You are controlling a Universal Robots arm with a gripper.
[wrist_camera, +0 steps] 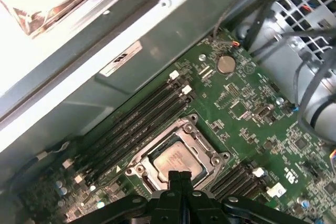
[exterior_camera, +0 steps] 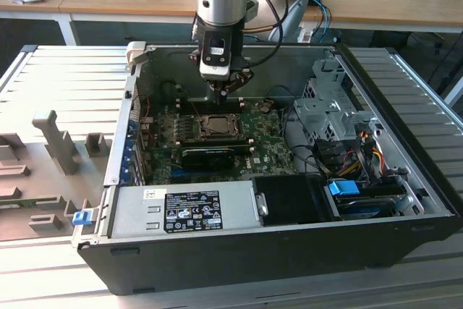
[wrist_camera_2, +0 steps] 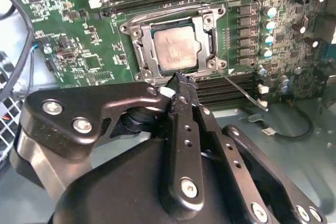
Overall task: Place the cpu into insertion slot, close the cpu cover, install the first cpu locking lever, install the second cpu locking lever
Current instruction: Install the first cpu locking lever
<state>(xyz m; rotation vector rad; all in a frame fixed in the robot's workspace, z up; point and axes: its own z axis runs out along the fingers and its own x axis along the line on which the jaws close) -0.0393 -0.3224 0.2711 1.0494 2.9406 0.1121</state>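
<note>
The arm reaches down into the open computer case [exterior_camera: 405, 200], and the gripper [exterior_camera: 226, 90] hangs just above the motherboard [exterior_camera: 264, 139], close over the insertion slot [exterior_camera: 215, 127]. In both wrist views the cpu [wrist_camera_2: 176, 50] [wrist_camera: 176, 160] lies flat and square in that socket, and the cpu cover [wrist_camera_2: 206, 30] [wrist_camera: 195, 136] is folded down around it, its cut-out leaving the pale chip bare. So seating the chip and closing the cover look done to me.

The gripper's [wrist_camera_2: 181, 80] [wrist_camera: 181, 178] fingers are pressed together into one narrow tip, and I can make out nothing held between them. That tip sits just beside the socket's near edge; whether it touches the frame I cannot tell.

A thin metal rod [wrist_camera_2: 239, 88] angles away from one socket corner across the memory slots [wrist_camera_2: 231, 90]. I take it for a locking lever that is not yet latched, so the work seems to stand at the lever steps. Handling it would call for a fine, steady push with the closed tip, since the rod is slim and small board parts crowd round it.
</note>
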